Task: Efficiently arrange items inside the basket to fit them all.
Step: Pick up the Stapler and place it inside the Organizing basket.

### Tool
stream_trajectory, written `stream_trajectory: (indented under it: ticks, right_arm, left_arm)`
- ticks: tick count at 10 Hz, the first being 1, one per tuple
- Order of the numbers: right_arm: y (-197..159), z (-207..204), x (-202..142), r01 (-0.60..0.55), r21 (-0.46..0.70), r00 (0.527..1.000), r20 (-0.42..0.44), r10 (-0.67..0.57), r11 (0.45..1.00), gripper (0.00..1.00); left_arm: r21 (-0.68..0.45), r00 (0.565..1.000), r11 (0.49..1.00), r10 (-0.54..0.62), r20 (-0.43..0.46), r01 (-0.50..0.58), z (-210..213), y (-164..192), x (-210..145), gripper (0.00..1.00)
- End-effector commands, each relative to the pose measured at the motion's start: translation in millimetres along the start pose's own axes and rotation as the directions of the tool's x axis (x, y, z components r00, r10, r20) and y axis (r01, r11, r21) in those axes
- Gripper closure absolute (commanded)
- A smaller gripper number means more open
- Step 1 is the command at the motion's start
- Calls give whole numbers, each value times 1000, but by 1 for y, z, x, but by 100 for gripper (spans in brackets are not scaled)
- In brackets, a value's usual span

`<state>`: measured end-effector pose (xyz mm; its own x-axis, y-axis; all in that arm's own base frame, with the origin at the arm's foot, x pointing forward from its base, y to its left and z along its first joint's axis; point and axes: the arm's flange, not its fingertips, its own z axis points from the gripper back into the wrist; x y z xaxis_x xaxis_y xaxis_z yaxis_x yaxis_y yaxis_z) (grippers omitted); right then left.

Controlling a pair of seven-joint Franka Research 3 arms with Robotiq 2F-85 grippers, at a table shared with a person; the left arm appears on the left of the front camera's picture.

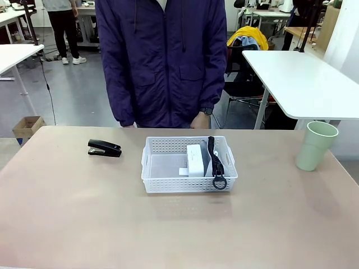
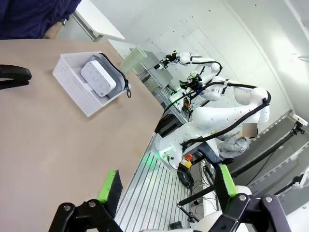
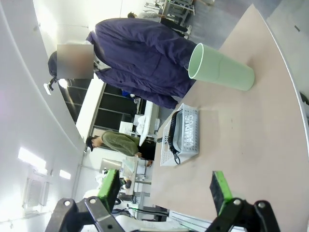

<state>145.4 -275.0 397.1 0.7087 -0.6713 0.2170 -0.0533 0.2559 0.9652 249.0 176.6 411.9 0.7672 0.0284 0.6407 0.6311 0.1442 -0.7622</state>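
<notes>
The white lattice basket point(image 1: 188, 166) point(image 2: 77, 89) point(image 3: 189, 126) sits mid-table. Inside it the grey zip pouch point(image 1: 210, 156) point(image 2: 113, 87) point(image 3: 185, 135) stands on edge along the right wall, its black strap point(image 1: 216, 165) hanging over the front rim. The small white box point(image 1: 195, 160) point(image 2: 98, 78) leans against the pouch. A black stapler point(image 1: 104, 148) point(image 2: 12, 76) lies on the table left of the basket. The pale green cup point(image 1: 315, 145) point(image 2: 133, 60) point(image 3: 220, 67) stands upright at the right edge. My left gripper point(image 2: 167, 186) and right gripper point(image 3: 164, 188) hang open and empty, well away from everything.
A person in a dark purple jacket point(image 1: 162, 61) stands at the far side, hands down by the table edge. A white table point(image 1: 303, 78) stands behind on the right. The basket's left half point(image 1: 162, 166) holds nothing.
</notes>
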Motion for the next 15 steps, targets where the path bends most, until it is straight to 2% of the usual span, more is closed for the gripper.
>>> stream_trajectory:
  ticks: [1, 3, 4, 5, 7, 8, 9, 10, 11, 12, 13, 14, 15]
  right_arm:
    - [39, -39, -4, -120, -136, 990, -87, 108, 984, 0]
    - [66, -84, -2, -198, -215, 967, -200, 155, 956, 0]
    - [67, -98, 2, -189, -243, 964, -228, 133, 951, 0]
    - [55, -49, 19, -167, -146, 979, -141, 147, 975, 0]
    - [55, -49, 19, -167, -146, 979, -141, 147, 975, 0]
    - [55, -49, 19, -167, -146, 979, -141, 147, 975, 0]
    - [55, -49, 19, -167, -146, 979, -141, 147, 975, 0]
    - [55, -49, 19, -167, -146, 979, -141, 147, 975, 0]
    - [55, -49, 19, -167, -146, 979, -141, 147, 975, 0]
    - [55, -49, 19, -167, -146, 979, -141, 147, 975, 0]
    - [55, -49, 19, -167, -146, 979, -141, 147, 975, 0]
    - [55, -49, 19, -167, -146, 979, -141, 147, 975, 0]
    - [55, -49, 19, -167, -146, 979, -141, 147, 975, 0]
  left_arm:
    - [1, 1000, 1000, 5, 0, -5, -1, -2, -2, 0]
    - [1, 1000, 1000, 5, 0, -5, -1, -2, -2, 0]
    - [1, 1000, 1000, 5, 0, -5, -1, -2, -2, 0]
    - [1, 1000, 1000, 5, 0, -5, -1, -2, -2, 0]
    - [0, 1000, 1000, 2, -1, -2, 0, 0, 0, 0]
    - [-130, 987, 978, -162, 11, 162, 13, -41, 17, 0]
    - [-183, 965, 955, -250, -75, 233, -16, -47, 26, 0]
    - [-327, 887, 889, -403, -227, 320, -53, -40, 23, 0]
    - [-442, 807, 830, -499, -317, 340, -81, -30, 12, 0]
    - [-500, 757, 803, -537, -373, 323, -100, -25, 4, 0]
    - [-515, 718, 783, -576, -389, 349, -113, -27, 1, 0]
    - [-529, 662, 750, -634, -400, 398, -126, -32, -2, 0]
    - [-491, 672, 758, -631, -388, 428, -140, -35, -7, 0]
